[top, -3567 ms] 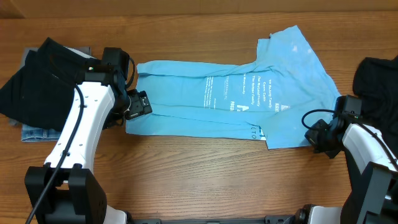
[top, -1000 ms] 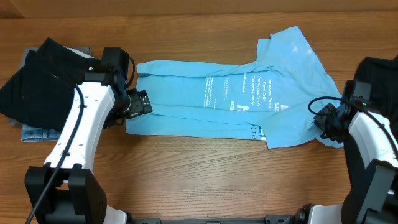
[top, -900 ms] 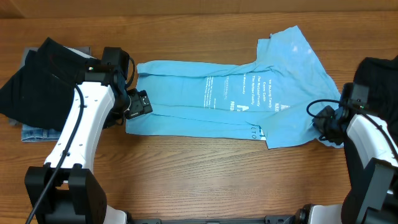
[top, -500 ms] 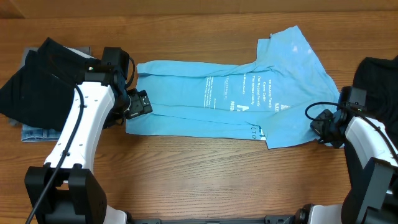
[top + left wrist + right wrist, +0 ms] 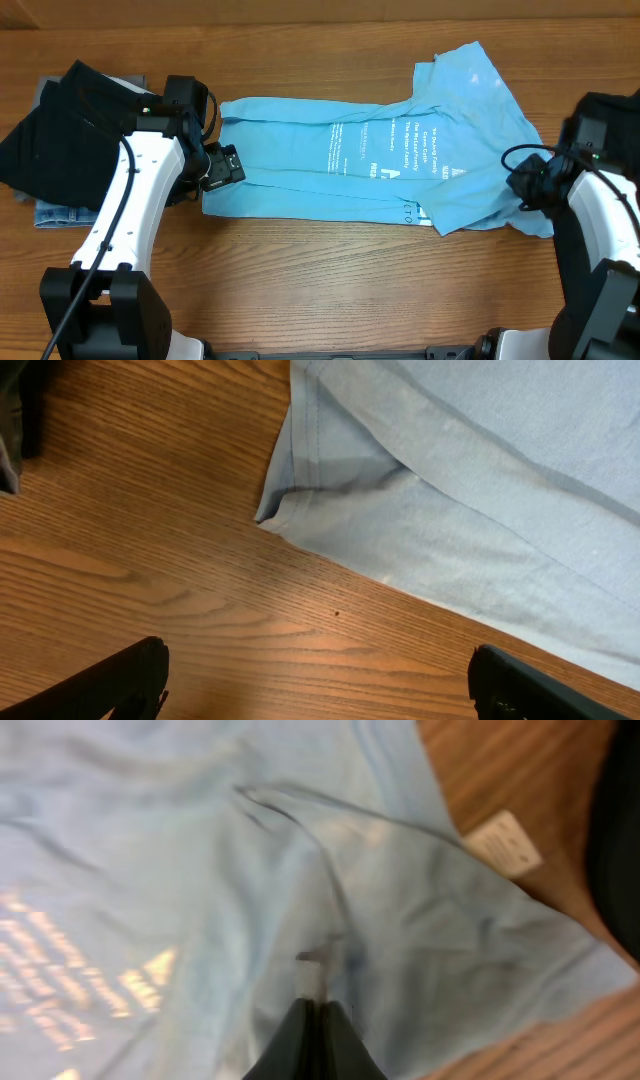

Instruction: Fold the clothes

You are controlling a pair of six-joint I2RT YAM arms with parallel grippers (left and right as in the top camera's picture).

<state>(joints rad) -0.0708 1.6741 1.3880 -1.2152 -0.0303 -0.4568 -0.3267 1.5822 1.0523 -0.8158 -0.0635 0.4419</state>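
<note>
The pale lettering (image 5: 398, 152) on the blue T-shirt (image 5: 280, 140) is too small to read

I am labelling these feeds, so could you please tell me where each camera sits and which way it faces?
Overhead: above the table, looking straight down; T-shirt, left gripper, right gripper.
Left wrist: on the left arm, looking down at the T-shirt's hem; open left gripper.
Right wrist: on the right arm, looking down; right gripper shut on the T-shirt.
Shared: all three show the T-shirt.

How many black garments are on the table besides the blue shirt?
2. The left black garment tops a pile over denim; the right black garment lies at the right edge, cut off by the frame. Others may hide beneath.
</note>
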